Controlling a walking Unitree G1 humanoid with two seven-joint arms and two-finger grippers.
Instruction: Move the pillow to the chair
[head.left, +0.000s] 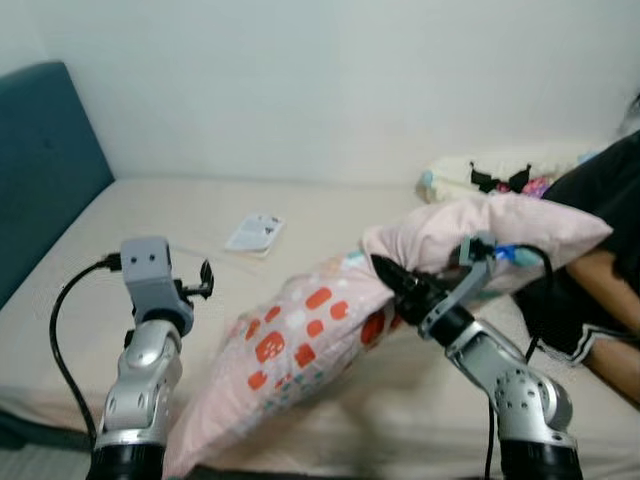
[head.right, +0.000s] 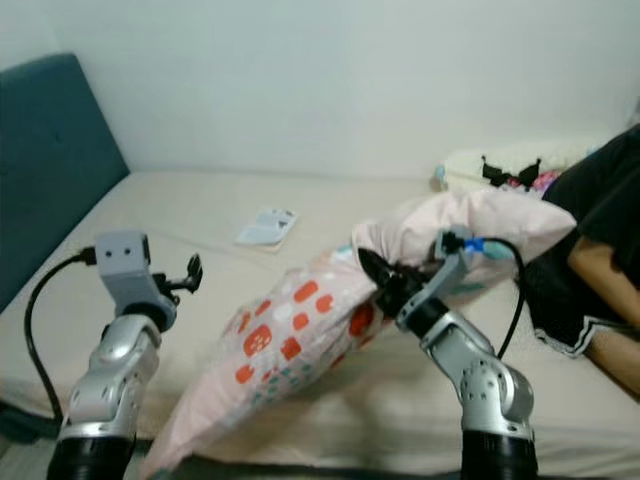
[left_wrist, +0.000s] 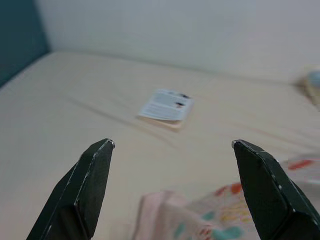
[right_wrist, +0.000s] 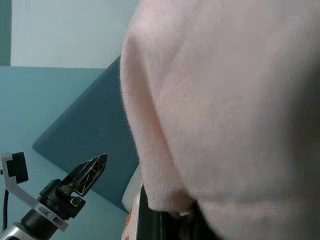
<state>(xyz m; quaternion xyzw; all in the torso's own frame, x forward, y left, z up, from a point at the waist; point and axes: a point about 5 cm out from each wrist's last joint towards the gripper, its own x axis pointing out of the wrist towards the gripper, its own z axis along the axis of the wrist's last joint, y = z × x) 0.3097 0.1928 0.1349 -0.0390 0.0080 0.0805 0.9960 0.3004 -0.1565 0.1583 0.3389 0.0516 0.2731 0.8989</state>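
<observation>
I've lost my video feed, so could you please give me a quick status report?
Right gripper shut on pillow, lifting it off bed. Left gripper open, free. Person seated close right.

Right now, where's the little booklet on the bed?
The booklet lies flat on the bed, beyond the open left pincer and left of the pink pillow.

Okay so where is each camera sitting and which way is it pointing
Eye views: on the head, looking forward and down at the bed, both arms showing; right gripper grips the pillow.
Left wrist: looks along the open left gripper toward a booklet.
Right wrist: pressed against the pillow.
Shared: pillow, booklet, left gripper.
</observation>
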